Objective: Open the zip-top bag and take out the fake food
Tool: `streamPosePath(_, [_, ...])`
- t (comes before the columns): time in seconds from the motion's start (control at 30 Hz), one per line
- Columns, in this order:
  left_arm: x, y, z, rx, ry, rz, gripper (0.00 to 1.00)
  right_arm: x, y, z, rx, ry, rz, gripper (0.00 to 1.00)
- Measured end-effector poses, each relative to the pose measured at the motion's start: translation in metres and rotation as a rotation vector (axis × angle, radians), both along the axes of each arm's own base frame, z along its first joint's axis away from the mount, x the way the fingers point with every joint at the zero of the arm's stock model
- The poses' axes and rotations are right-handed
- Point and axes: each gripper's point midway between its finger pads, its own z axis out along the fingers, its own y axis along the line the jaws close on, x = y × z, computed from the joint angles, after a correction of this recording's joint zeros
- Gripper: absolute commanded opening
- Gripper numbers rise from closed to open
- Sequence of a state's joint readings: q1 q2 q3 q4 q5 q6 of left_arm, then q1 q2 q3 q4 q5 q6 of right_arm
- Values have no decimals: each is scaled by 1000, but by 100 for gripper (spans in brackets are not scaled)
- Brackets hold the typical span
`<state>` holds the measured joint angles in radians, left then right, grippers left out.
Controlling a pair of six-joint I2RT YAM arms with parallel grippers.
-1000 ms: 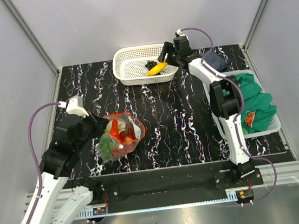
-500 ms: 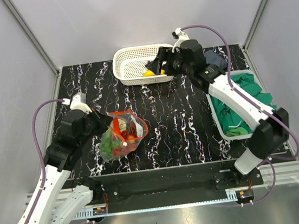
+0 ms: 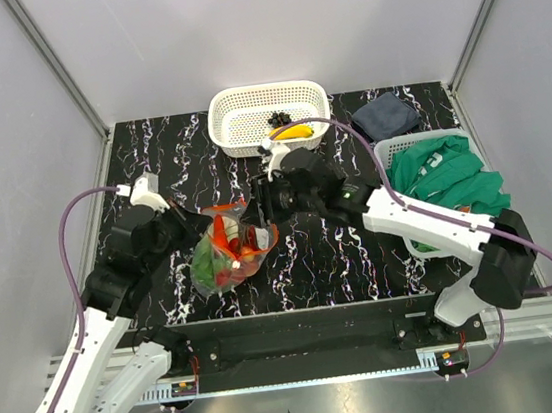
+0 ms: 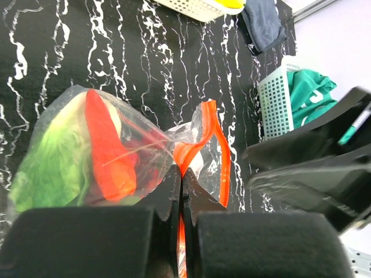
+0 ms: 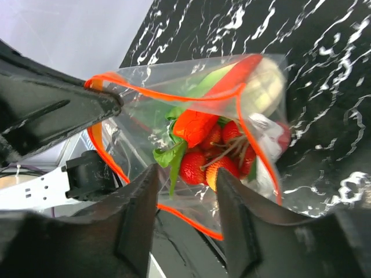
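The clear zip-top bag (image 3: 227,253) is held up over the front left of the table, its orange-rimmed mouth (image 5: 174,87) held wide. My left gripper (image 4: 182,175) is shut on the orange rim at the bag's near corner. Inside the bag are green lettuce (image 4: 46,168), a red pepper (image 4: 107,150) and red strawberries (image 5: 214,159). My right gripper (image 5: 186,174) is open at the bag's mouth, its fingertips just short of the strawberries, with nothing clamped between them. A yellow banana (image 3: 295,133) and dark grapes (image 3: 278,118) lie in the white basket (image 3: 235,121).
A second white basket (image 3: 395,151) at the right holds green cloth (image 3: 448,173). A dark blue cloth (image 3: 385,112) lies at the back right. My two arms meet closely over the bag (image 3: 247,215).
My right arm has swung from the white basket at the back down to the bag's mouth, and its jaws have narrowed. The left gripper has kept its hold on the rim.
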<state>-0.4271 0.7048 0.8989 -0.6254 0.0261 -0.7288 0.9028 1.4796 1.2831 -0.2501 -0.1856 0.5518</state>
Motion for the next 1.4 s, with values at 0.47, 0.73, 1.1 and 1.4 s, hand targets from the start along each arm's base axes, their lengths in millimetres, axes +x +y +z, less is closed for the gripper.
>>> streamPosePath(0.47, [2, -19, -5, -113, 13, -39, 0, 11, 19, -93, -142, 122, -54, 50])
streamPosePath(0.73, [2, -28, -11, -164, 28, -61, 0, 27, 25, -132, -198, 130, -101, 53])
streamPosePath(1.1, [3, -29, -17, -168, 40, -62, 0, 41, 46, -132, -128, 11, -42, 5])
streamPosePath(1.4, [10, -22, -20, -97, 33, -36, 0, 1, 37, -121, -43, -28, 127, 0])
